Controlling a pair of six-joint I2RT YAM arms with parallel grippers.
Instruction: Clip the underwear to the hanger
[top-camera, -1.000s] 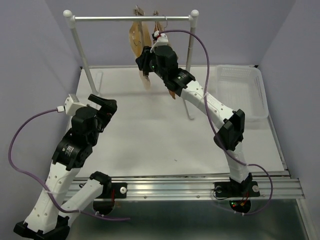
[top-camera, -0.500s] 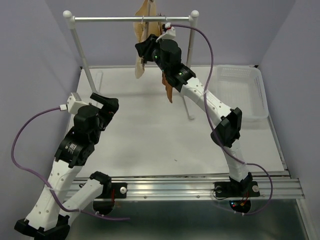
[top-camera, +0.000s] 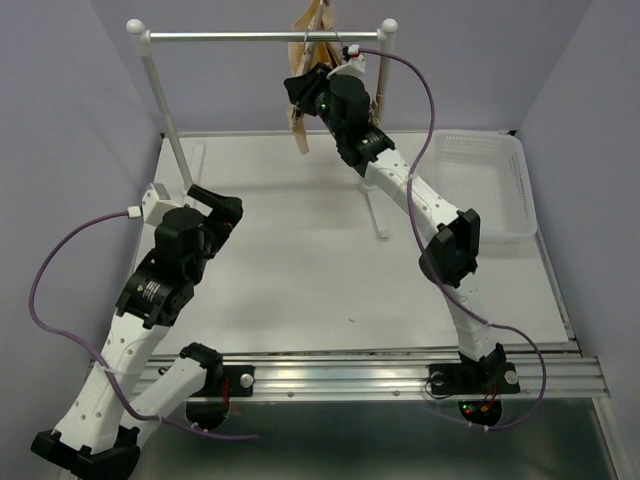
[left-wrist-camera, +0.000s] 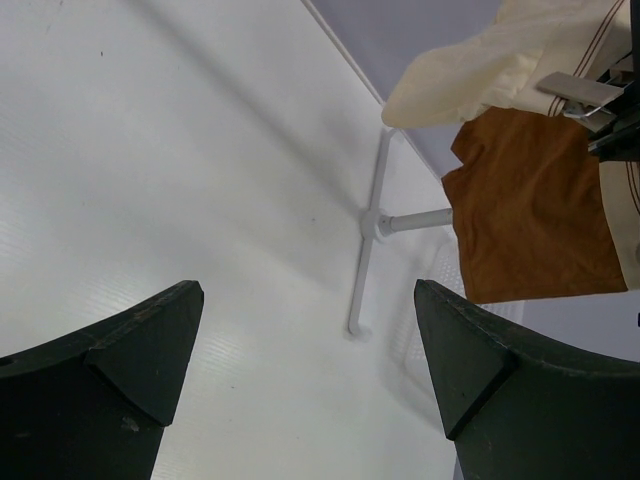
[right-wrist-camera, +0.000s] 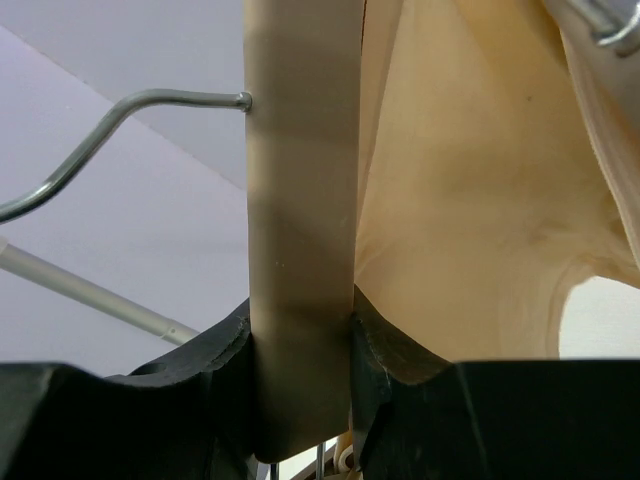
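My right gripper (top-camera: 300, 95) is raised to the rack's rail and is shut on the light wooden hanger (right-wrist-camera: 300, 200), whose bar stands upright between the pads. Its wire hook (right-wrist-camera: 100, 130) curves off to the left, just above the rail (right-wrist-camera: 90, 292). The pale beige underwear (right-wrist-camera: 470, 200) hangs against the bar and also shows in the top view (top-camera: 298, 128) and the left wrist view (left-wrist-camera: 480, 70). Whether a clip holds it is hidden. My left gripper (top-camera: 215, 210) is open and empty high over the table (left-wrist-camera: 310, 340).
The white rack (top-camera: 260, 36) stands across the back of the table, its right foot (left-wrist-camera: 365, 260) on the surface. A rust-brown garment (left-wrist-camera: 530, 210) hangs by the right arm. A clear plastic basket (top-camera: 480, 180) sits at the back right.
My right gripper has lifted the hanger and underwear up and to the right, so the top now rises above the rail. My left arm has shifted slightly.
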